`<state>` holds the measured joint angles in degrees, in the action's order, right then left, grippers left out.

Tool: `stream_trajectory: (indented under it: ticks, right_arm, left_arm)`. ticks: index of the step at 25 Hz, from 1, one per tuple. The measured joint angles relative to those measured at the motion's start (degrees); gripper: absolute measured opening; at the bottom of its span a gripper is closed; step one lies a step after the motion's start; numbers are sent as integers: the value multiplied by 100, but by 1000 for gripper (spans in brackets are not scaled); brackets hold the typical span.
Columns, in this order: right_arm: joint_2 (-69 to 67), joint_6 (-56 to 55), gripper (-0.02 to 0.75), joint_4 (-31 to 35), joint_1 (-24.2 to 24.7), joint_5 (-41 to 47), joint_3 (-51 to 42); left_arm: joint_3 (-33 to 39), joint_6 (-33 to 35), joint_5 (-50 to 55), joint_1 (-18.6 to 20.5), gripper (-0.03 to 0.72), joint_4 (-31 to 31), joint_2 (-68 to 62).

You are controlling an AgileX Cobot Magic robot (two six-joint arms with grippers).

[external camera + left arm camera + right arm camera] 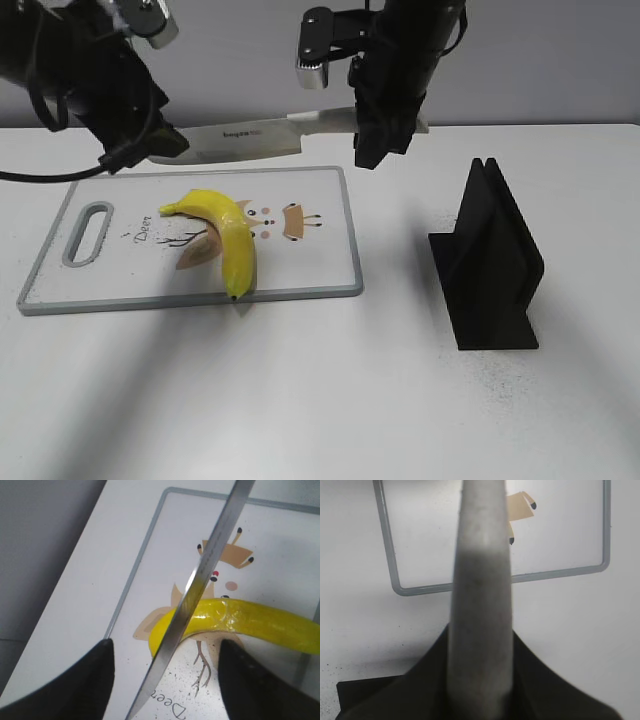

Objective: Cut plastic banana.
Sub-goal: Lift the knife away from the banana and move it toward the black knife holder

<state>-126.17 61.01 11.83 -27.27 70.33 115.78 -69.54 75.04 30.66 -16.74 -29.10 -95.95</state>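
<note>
A yellow plastic banana (pixel 230 238) lies on a white cutting board (pixel 330 215) with a deer drawing. My right gripper (pixel 382 135) is shut on the grey handle of a kitchen knife (pixel 245 138) and holds it level above the board's far edge. The blade points left and its tip lies between the fingers of my left gripper (pixel 150 150), which is open. In the left wrist view the blade (pixel 200 585) crosses over the banana (pixel 255 620), between the spread fingers (pixel 165 680). The right wrist view shows the handle (pixel 482 605) in the shut jaws (pixel 482 685).
A black knife holder (pixel 490 265) stands upright on the white table to the right of the board. The board's grey rim shows in the left wrist view (pixel 131 582) and in the right wrist view (pixel 395 582). A grey wall is behind.
</note>
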Motion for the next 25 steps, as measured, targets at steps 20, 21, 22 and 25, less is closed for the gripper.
stream_trajectory:
  ticks: [20,21,22,25]
  right_arm:
    - [1099,-3464,199,-251,7,5,0]
    - [1162,-3699,199,-271,7,11,0]
    - [1217,-3880,199,-304,7,11,0]
    - [1341,-4521,199,-390,7,11,0]
  left_arm:
    - [-683,-5574,2017,1529,588,1833,920]
    - [-717,-5794,2321,1529,588,1941,920]
    - [-734,-5981,2633,1529,588,2045,920]
    - [-734,-6221,3480,1529,588,2221,920]
